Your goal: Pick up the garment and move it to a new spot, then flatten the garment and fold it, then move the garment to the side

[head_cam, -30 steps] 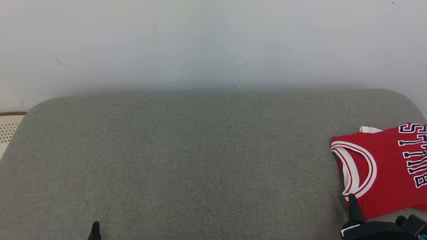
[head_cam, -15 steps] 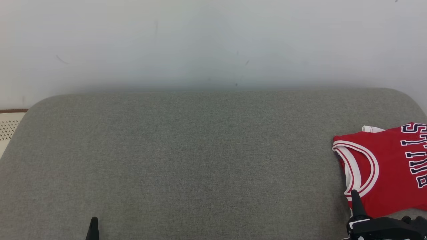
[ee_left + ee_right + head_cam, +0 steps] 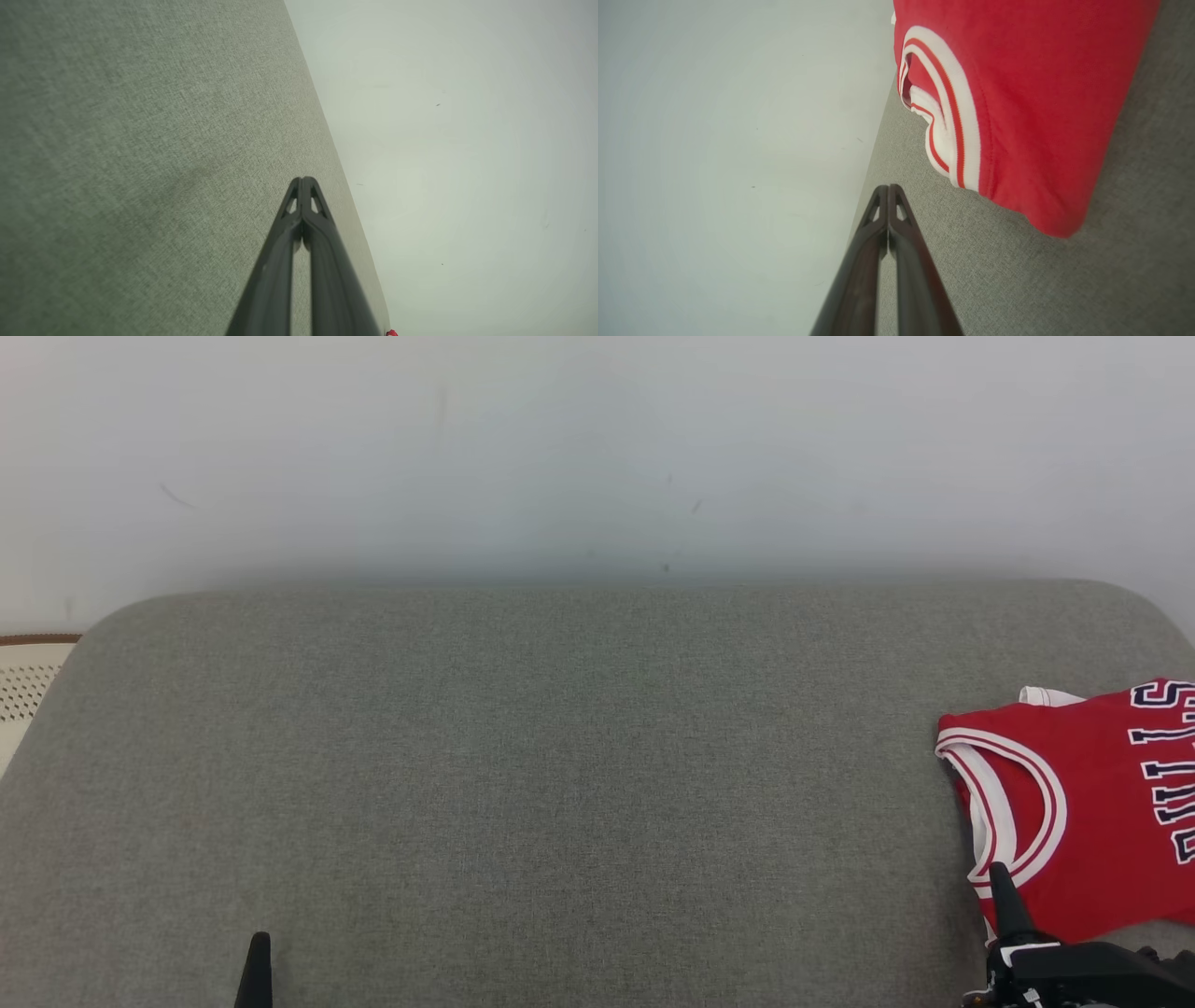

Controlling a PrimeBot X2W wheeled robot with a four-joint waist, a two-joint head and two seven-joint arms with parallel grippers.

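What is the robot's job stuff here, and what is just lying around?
For the job:
- red jersey, lying on the right side of the cushion
- right gripper, shut, beside the jersey's collar
- left gripper, shut, far from the jersey

Just there:
- grey cushion under it all
- white wall
- cream holed thing at the left edge

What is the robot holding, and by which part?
Nothing. The left gripper and right gripper are shut and empty; the red basketball jersey lies free on the grey cushion.
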